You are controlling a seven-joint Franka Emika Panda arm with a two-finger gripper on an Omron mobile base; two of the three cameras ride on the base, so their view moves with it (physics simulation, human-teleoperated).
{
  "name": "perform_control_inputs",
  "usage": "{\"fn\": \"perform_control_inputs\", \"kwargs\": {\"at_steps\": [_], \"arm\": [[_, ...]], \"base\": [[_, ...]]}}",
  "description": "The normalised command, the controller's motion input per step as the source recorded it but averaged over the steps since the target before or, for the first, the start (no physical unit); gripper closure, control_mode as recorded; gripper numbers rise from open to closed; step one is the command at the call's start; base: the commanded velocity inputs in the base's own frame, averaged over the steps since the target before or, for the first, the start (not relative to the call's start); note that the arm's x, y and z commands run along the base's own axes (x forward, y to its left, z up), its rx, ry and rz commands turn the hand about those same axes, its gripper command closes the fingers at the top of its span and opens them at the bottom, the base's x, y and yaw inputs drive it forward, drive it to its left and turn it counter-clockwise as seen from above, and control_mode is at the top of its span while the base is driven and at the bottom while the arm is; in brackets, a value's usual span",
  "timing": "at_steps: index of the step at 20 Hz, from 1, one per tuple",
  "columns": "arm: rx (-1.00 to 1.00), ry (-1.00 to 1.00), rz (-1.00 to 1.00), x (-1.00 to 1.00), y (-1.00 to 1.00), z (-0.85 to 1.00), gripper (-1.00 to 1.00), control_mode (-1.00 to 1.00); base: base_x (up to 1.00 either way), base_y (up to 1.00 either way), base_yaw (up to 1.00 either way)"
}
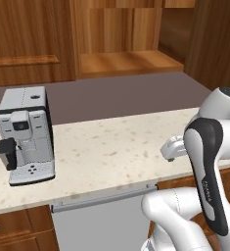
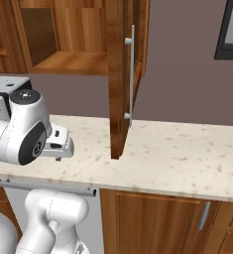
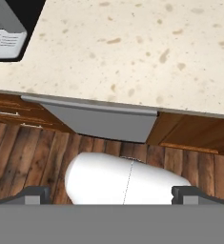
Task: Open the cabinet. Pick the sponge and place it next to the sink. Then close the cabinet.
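The cabinet (image 2: 119, 74) on the wall already stands open, its door (image 2: 122, 89) swung out edge-on over the counter (image 2: 187, 154) with the long silver handle (image 2: 131, 74) running upright down its face. Inside, the pale wood shelf (image 1: 128, 61) looks bare in both base views, and I cannot find the sponge anywhere, on the shelf or on the counter; no sink shows either. The gripper (image 3: 111, 193) hangs high above the floor, just in front of the counter, pointing down and slightly forward, toward the counter, so the hand view looks past the counter's front edge to the grey panel (image 3: 104, 121) under it and the wood floor (image 3: 18, 157). Its two fingertips (image 3: 30, 194) stand far apart at the bottom corners of that view, spread wide with nothing between them. The relation that matters for the next reach is that the cabinet opening lies up and ahead of the fingers, well above them, so the hand would, as I judge it, have to lift and turn toward the shelf before anything there could be taken. A coffee machine (image 1: 26, 135) sits on the counter off to the arm's left, well apart from the gripper, and the open door hangs to its right
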Motion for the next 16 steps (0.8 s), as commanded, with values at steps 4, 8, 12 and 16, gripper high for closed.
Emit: {"fn": "perform_control_inputs", "kwargs": {"at_steps": [4,8,12,16], "arm": [[0.0,0.0,0.0,0.0,0.0,0.0,-1.0,1.0],[0.0,0.0,0.0,0.0,0.0,0.0,-1.0,1.0],[0.0,0.0,0.0,0.0,0.0,0.0,-1.0,-1.0],[0.0,0.0,0.0,0.0,0.0,0.0,-1.0,-1.0]], "base": [[0.0,0.0,0.0],[0.0,0.0,0.0],[0.0,0.0,0.0],[0.0,0.0,0.0]]}}
